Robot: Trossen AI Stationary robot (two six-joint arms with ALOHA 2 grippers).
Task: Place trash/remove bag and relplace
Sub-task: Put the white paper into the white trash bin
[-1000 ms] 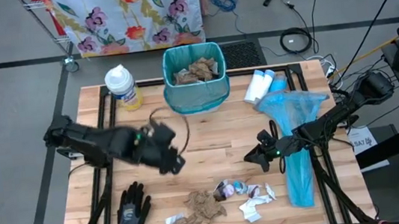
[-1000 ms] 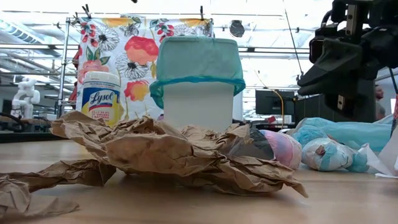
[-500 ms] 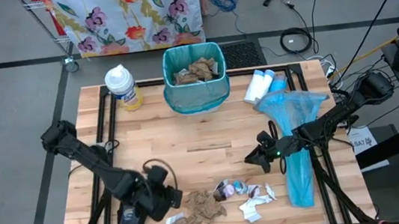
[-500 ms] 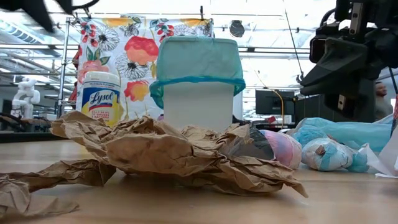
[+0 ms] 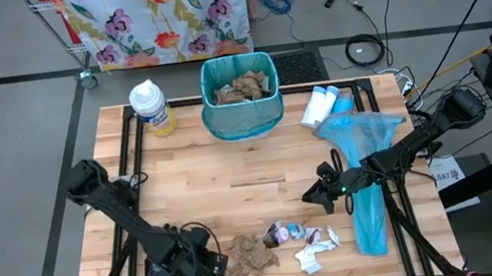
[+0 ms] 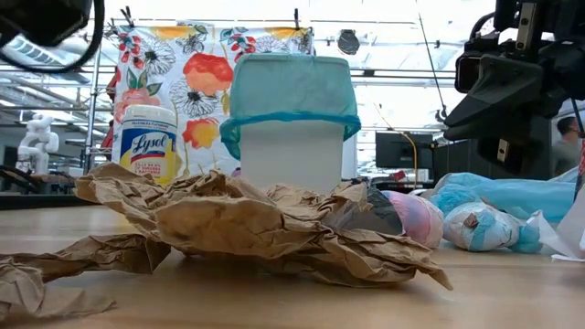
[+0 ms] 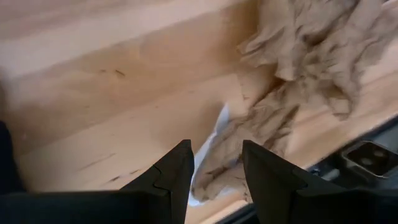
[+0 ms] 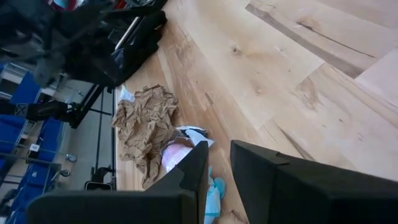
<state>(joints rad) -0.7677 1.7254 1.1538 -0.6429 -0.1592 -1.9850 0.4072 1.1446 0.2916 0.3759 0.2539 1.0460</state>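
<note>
The crumpled brown paper towel (image 5: pixel 252 254) lies near the table's front edge, at about 6 o'clock from the lined trash bin (image 5: pixel 240 95). In the left wrist view its ragged end and a white tissue scrap (image 7: pixel 208 163) sit just ahead of the gap between the parted jaws, not yet clasped. The left gripper (image 5: pixel 213 268) hovers at the towel's 9 o'clock side, released. Wrapper balls (image 5: pixel 287 234) lie at the towel's 3 o'clock. The right gripper (image 5: pixel 312 195) hangs at their 1 o'clock, fingers narrowly apart, grasping nothing, beside the blue bag (image 5: pixel 364 166).
</note>
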